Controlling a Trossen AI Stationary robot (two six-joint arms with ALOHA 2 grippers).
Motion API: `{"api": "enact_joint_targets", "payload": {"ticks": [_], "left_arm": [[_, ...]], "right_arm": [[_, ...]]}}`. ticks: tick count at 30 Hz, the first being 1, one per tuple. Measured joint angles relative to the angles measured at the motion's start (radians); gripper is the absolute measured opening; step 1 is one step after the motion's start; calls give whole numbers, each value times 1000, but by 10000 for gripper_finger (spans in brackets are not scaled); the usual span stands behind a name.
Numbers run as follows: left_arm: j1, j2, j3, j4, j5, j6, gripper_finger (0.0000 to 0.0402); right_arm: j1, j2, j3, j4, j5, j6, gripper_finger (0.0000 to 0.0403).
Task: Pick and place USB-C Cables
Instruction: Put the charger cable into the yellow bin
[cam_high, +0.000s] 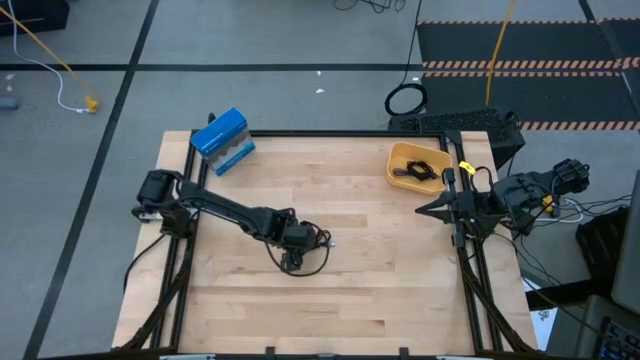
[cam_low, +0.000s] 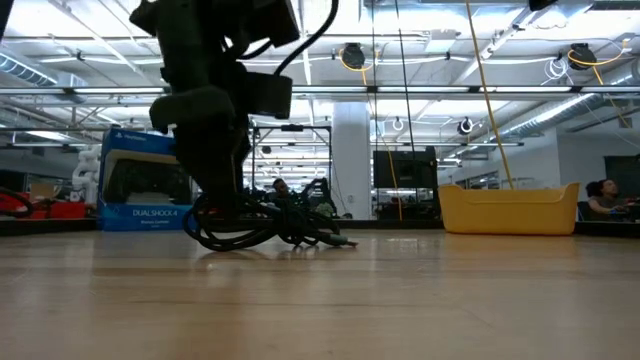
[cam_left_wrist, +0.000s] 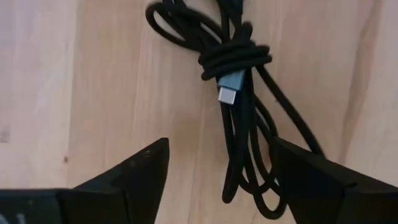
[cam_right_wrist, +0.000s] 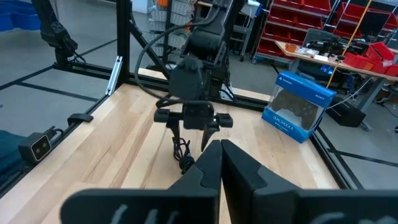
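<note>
Black USB-C cable (cam_left_wrist: 239, 93), tied in a loose coil, lying mid-counter (cam_high: 380, 300), straddled by left gripper (cam_left_wrist: 221, 165) with jaws spread to either side, apparently lined up for a pinch. Two more cables already inside yellow bin (cam_high: 400, 158) near the far right corner, so likely the last one. Right gripper (cam_right_wrist: 221, 152) parked beside the bin, jaws pressed together. Blue box (cam_high: 222, 140) off at far left.

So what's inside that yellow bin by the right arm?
The yellow bin holds a black cable and a bluish-purple cable, seen from above. From table height its wall hides them. Another black cable lies under the open left gripper.
</note>
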Motion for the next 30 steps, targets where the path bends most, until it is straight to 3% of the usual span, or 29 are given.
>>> {"api": "enact_joint_targets", "payload": {"ticks": [5, 8, 18, 21, 30], "left_arm": [[1, 6, 0, 0, 1, 0, 290], [1, 6, 0, 10, 15, 1, 276], [1, 6, 1, 43, 19, 0, 143], [1, 6, 1, 36, 38, 0, 121], [1, 6, 1, 38, 54, 0, 132]], "right_arm": [[0, 0, 0, 0, 0, 0, 0], [0, 0, 0, 0, 0, 0, 0], [0, 0, 0, 0, 0, 0, 0], [0, 0, 0, 0, 0, 0, 0], [0, 0, 0, 0, 0, 0, 0]]}}
